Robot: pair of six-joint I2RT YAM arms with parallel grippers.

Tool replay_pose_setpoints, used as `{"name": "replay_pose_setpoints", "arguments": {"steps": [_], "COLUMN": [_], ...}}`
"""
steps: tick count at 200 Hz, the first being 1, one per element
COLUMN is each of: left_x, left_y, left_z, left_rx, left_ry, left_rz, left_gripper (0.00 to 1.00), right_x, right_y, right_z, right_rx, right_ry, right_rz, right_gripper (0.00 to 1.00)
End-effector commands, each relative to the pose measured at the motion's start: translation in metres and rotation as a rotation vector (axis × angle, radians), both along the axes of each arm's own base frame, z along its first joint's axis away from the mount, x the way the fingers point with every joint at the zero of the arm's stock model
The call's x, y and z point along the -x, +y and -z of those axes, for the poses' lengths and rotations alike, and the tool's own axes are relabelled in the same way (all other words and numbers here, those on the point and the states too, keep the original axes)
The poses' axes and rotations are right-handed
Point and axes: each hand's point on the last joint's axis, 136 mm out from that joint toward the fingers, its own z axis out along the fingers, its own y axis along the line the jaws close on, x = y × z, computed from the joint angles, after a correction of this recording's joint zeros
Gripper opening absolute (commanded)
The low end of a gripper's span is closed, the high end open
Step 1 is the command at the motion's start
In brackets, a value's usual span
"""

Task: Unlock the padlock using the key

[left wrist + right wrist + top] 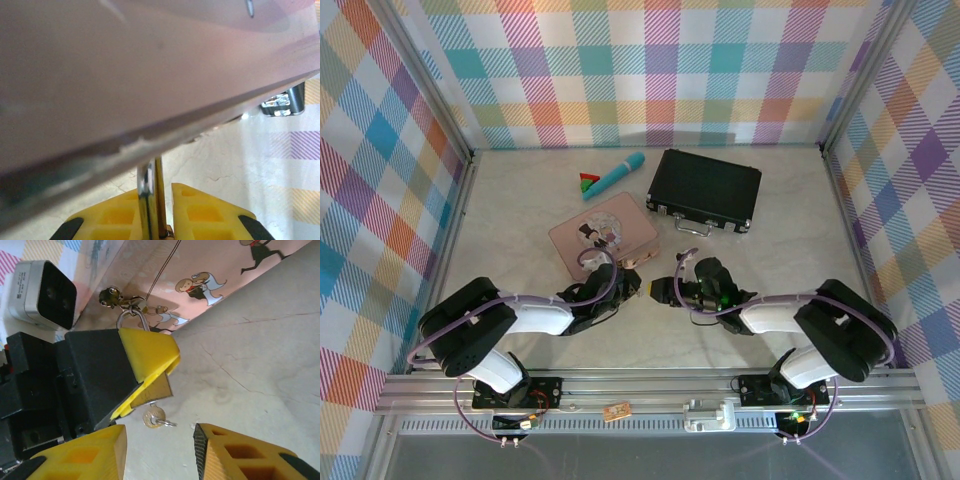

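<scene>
A pink tin (605,232) with cartoon figures lies midway on the pale marbled surface (520,220). Behind it lie a teal cylinder (615,175) with a small red-and-green piece (588,182) just beside its left end, and, to the right, a closed black case (705,187). Plaid walls (650,70) enclose three sides.
</scene>
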Motion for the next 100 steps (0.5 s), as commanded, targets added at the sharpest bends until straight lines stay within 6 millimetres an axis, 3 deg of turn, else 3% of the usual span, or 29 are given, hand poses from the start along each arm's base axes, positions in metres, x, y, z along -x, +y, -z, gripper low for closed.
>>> {"name": "replay_pose_setpoints", "arguments": {"steps": [1,100], "left_x": [-0.013,-0.016], "left_y": [-0.011,-0.005], "left_z": [-0.044,-0.061], "left_rx": [0.184,0.237], "left_ry": [-0.099,-0.139], "left_rz": [-0.028,-0.067], "left_gripper": [0.00,0.00], "right_x": [-0.005,-0.007], "right_y": [0.014,0.028], "right_z": [-0.025,-0.014], "right_rx": [-0.152,-0.247], "right_ry": [-0.033,0.032], "right_rz": [-0.010,-0.029], "right_gripper": [0.40,0.35]}}
